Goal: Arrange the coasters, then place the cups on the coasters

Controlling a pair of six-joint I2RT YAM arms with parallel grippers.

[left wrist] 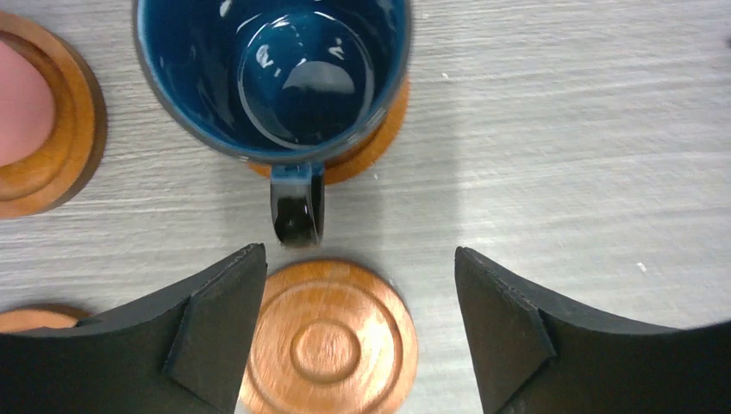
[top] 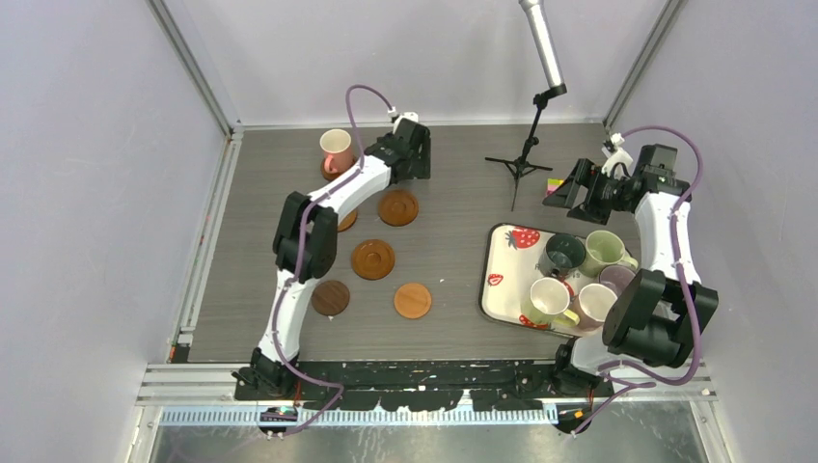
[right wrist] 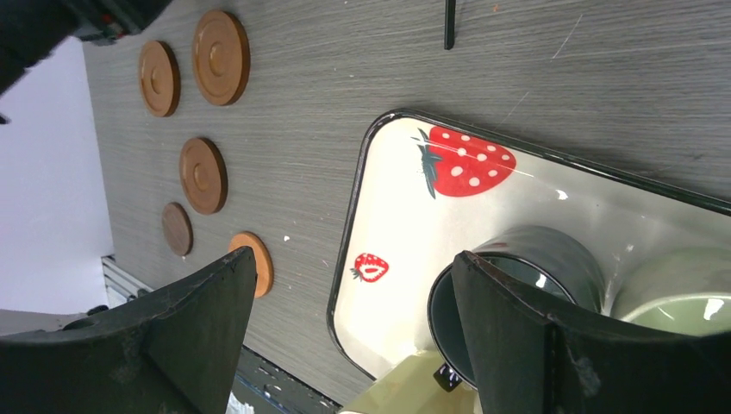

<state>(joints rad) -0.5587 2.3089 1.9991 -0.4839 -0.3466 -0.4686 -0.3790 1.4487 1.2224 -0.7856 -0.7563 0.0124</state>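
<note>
The left gripper (left wrist: pixel 358 259) hung over the far left part of the table (left wrist: pixel 560 129), its fingers (left wrist: pixel 215 319) spread wide with nothing held between them. Just ahead of them the blue cup (left wrist: pixel 276 78) stood upright on a coaster (left wrist: pixel 379 147), whose rim showed under the cup's right side. The cup's handle (left wrist: pixel 297 207) pointed back toward the gripper and was clear of both fingers. A bare coaster (left wrist: pixel 332 345) lay flat on the table below the gap between the fingers. To the left of the blue cup, the pink cup (top: pixel 336 147) sat on its own coaster (left wrist: pixel 60 121).

In the top view, three more coasters lay nearer the arm bases, all without cups: a middle coaster (top: pixel 372 258), a darker coaster (top: pixel 330 297) and a lighter coaster (top: pixel 413 300). One more, the half-hidden coaster (top: pixel 345 220), peeked out from under the left arm.

The right gripper (right wrist: pixel 353 259) hovered above the far end of the strawberry tray (right wrist: pixel 405 207), its fingers (right wrist: pixel 517 328) also wide apart and empty. On the tray stood the dark grey cup (right wrist: pixel 526 285), the green cup (right wrist: pixel 681 293), the pale yellow cup (top: pixel 550 301), the cream-pink cup (top: pixel 595 304) and the purple cup (top: pixel 617 278), crowded close together toward the tray's right side.
</note>
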